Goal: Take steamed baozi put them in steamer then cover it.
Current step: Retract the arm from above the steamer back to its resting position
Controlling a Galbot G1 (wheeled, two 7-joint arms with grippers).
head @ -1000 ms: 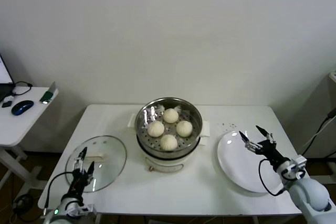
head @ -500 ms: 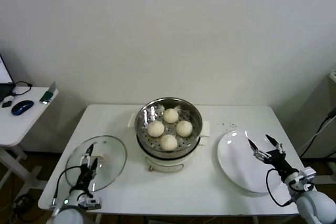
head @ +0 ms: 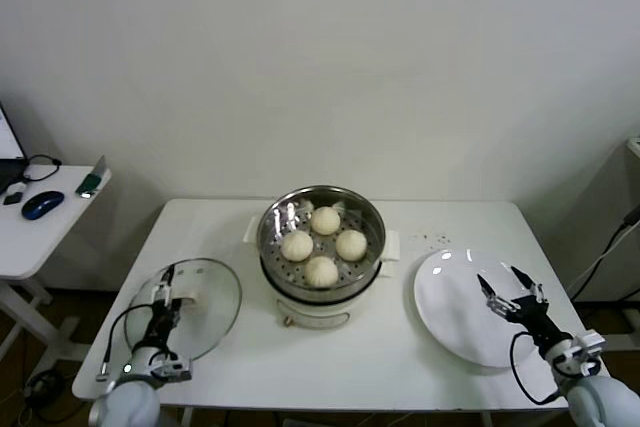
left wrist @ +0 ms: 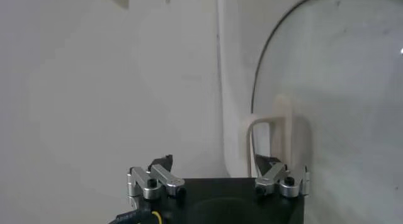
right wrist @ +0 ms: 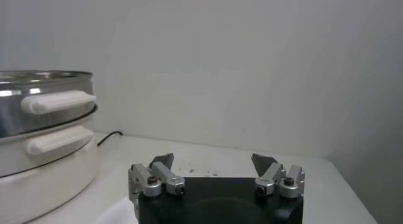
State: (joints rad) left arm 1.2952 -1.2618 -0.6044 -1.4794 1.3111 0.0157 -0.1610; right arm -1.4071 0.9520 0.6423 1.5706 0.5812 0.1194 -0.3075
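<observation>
Several cream-white baozi lie on the perforated tray inside the steel steamer, which stands uncovered at the table's middle. The glass cover lies flat on the table's left part, its cream handle on top. My left gripper hovers open at the cover's near-left side, close to the handle, holding nothing. My right gripper stands open and holds nothing above the white plate. In the right wrist view the right gripper faces past the steamer's side.
The white table's near edge runs just under both arms. A side table with a mouse and cables stands to the far left. Small dark crumbs dot the table behind the plate.
My left gripper has moved away from me over the cover, nearer its handle. My right gripper has drawn back toward me and to the right across the plate. Both stayed open.
</observation>
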